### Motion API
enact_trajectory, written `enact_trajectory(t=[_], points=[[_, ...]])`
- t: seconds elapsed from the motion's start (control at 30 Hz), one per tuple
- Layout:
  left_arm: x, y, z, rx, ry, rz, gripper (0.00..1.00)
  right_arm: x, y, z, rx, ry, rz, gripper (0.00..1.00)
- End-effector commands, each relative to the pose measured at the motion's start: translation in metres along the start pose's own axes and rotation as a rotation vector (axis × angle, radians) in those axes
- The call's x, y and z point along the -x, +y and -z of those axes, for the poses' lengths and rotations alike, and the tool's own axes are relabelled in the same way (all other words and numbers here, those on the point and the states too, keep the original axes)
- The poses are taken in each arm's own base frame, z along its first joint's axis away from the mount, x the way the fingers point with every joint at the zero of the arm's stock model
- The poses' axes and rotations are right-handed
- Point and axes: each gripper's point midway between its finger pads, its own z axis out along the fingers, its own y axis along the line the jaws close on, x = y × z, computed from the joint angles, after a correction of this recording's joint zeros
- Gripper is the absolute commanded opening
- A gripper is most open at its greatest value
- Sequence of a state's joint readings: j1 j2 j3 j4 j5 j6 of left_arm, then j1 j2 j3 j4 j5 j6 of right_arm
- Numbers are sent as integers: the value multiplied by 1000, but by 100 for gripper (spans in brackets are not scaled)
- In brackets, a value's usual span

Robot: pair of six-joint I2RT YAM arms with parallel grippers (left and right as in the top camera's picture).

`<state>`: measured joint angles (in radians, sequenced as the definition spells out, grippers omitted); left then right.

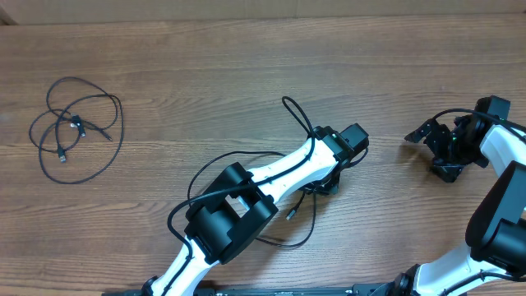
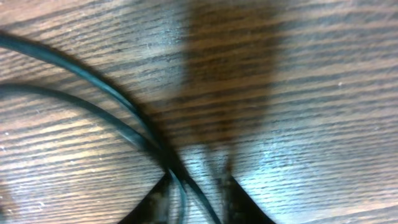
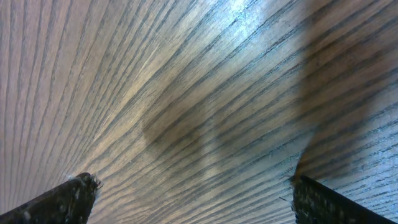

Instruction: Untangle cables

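Observation:
A loose coil of thin black cable (image 1: 76, 125) with small plug ends lies at the far left of the table. A second thin black cable (image 1: 313, 220) loops on the table under my left arm, with a plug end (image 1: 291, 215). My left gripper (image 1: 329, 182) is down at the table. In the left wrist view its jaws (image 2: 198, 205) are narrowly apart, and two strands of the cable (image 2: 118, 99) run between them. My right gripper (image 1: 431, 154) is open and empty at the right. In the right wrist view its jaws (image 3: 189, 193) show only bare wood between them.
The wooden table (image 1: 214, 74) fills the view, with its far edge along the top. The left arm (image 1: 238, 201) stretches from the bottom left to the middle, with its own thicker black cable along it. The right arm (image 1: 501, 214) stands at the right edge.

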<state>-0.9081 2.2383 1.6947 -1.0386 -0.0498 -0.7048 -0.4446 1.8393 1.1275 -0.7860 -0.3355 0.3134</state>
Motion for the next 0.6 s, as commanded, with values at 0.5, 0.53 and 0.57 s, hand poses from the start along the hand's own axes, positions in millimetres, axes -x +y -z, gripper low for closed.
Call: enact_trajectory(t=[0.5,0.53,0.57], points=[[-11,6,-14,17,52,1,34,9,4,4,6,-24,12,100],[-11,6,-14,15,50,1,35,9,4,4,6,-24,11,100],[-11,6,-14,14,48,1,39,9,4,4,6,-24,12,100]])
